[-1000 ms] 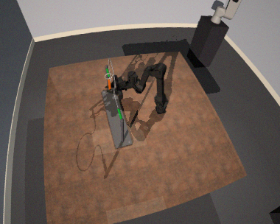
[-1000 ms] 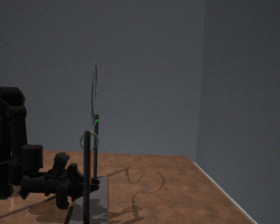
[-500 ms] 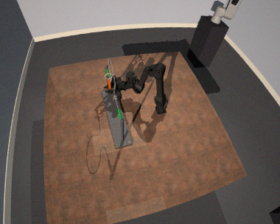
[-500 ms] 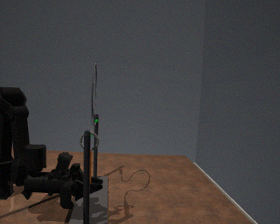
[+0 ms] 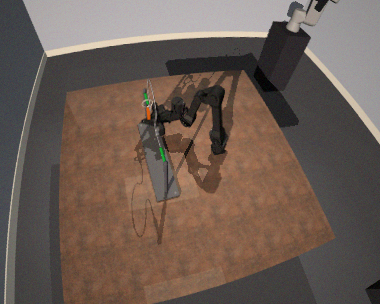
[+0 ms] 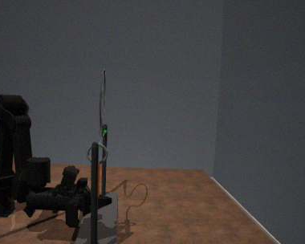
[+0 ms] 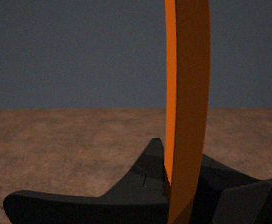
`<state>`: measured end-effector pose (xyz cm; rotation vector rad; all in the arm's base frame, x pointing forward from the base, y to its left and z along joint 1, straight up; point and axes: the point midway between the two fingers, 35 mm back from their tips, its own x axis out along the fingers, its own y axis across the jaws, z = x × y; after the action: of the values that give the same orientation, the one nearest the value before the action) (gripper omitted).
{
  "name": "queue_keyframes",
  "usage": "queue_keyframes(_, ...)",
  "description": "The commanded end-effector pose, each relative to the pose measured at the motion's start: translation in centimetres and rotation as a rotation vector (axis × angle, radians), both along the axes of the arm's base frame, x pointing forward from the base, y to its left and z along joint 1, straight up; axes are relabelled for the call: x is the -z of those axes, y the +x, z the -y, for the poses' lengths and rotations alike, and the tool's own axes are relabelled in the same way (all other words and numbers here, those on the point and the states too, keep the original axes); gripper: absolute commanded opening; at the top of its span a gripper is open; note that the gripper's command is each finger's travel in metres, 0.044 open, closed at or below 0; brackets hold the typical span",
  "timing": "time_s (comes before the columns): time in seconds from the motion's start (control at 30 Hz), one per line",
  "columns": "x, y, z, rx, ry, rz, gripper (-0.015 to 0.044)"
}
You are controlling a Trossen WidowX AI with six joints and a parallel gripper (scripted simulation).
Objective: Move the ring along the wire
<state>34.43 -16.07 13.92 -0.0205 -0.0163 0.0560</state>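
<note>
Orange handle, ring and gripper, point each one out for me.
Orange handle (image 7: 187,96), wrist view, middle of the shaft.
Ring (image 5: 146,103), top view, its rim.
Gripper (image 7: 176,196), wrist view, between the fingertips, shut on the handle.

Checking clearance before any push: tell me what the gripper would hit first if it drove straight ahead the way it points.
The gripper is already shut on the orange handle, so that is met at once. Beyond it the wrist view shows only floor and wall; depth is unclear.

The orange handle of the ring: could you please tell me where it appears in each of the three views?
Top: the straight orange handle sits upper left of centre, just below the pale ring.
Exterior: it is a thin orange sliver at lower left, between the two dark posts.
Wrist: it rises from bottom centre to the top edge, clamped in the black tool.
Shared landmark: the brown table surface.
</note>
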Motion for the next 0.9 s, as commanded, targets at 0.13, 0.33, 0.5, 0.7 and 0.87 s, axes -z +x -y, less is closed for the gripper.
queue_keyframes(0.13,0.0,0.0,0.0,0.0,0.0,0.0,-0.015)
queue_keyframes(0.33,-0.1,0.0,0.0,0.0,0.0,0.0,-0.015)
queue_keyframes(0.5,-0.8,0.0,-0.1,-0.002,0.003,0.0,-0.015)
queue_keyframes(0.7,-1.5,0.0,-0.2,-0.004,0.005,0.0,-0.015)
queue_keyframes(0.87,-1.5,0.0,-0.2,-0.004,0.005,0.0,-0.015)
